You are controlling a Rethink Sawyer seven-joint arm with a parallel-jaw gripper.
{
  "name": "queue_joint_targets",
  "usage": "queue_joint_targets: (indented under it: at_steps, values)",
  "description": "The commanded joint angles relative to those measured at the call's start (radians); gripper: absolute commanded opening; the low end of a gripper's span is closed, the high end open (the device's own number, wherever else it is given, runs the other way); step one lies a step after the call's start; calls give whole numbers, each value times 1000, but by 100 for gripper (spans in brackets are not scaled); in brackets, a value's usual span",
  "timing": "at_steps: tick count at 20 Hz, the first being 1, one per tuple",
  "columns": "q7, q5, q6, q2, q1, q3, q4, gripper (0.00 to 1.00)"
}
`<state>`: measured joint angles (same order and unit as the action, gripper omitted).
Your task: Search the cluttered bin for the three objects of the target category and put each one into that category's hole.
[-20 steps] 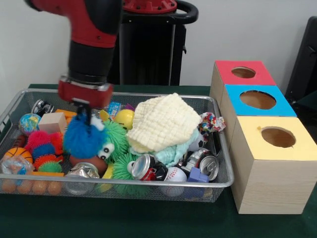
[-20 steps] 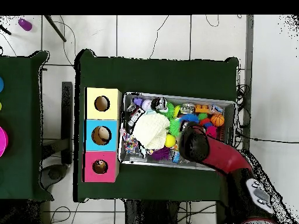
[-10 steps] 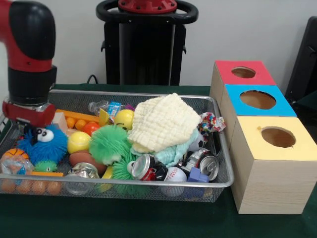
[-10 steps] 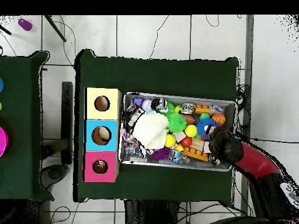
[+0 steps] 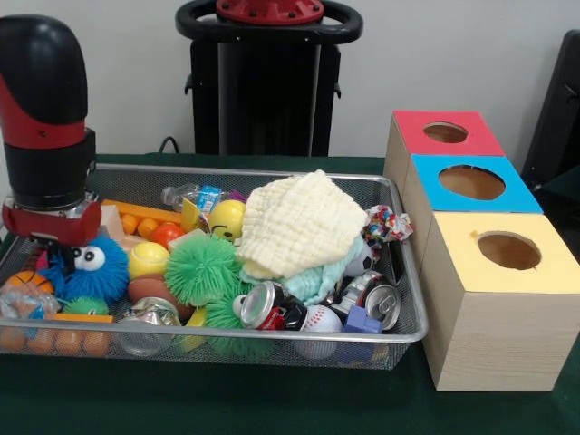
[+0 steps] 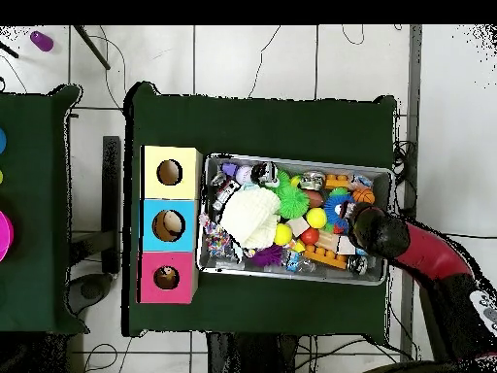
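Front view shows the green table point(image 5: 272, 412) carrying a wire bin point(image 5: 399, 331) full of toys, with three wooden boxes just right of it: a yellow-topped box point(image 5: 498, 313) nearest, a blue-topped box point(image 5: 471, 186) behind it and a red-topped box point(image 5: 444, 134) farthest, each with a round hole in its lid. The red and black arm point(image 5: 45, 118) stands upright over the bin's left end. A cream knitted cloth point(image 5: 304, 222) lies heaped right of the bin's middle. The gripper point(image 5: 63, 256) sits right at the top of a blue fuzzy ball with googly eyes point(image 5: 91, 267) near the bin's left end; whether its fingers are clamped on it I cannot tell. A green spiky ball point(image 5: 201, 269) rests near the bin's middle, a crushed can point(image 5: 263, 305) and a baseball point(image 5: 321, 319) along the near rim.
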<state>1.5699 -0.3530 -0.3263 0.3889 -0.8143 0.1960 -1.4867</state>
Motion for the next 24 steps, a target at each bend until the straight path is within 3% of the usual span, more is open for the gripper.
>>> queue_joint_targets:
  at_steps: [1,5,11,16,21,24]
  values:
    - [-77,-96,-50,-12,53,76,-8,0]
    - [46,-77,-66,167,138,-16,-148,0]
    - [175,-3,-134,311,278,-135,-243,0]
    - [243,44,-155,345,378,-218,-265,0]
    - [378,81,34,278,498,-321,-297,0]
    - [401,96,105,268,553,-363,-306,0]
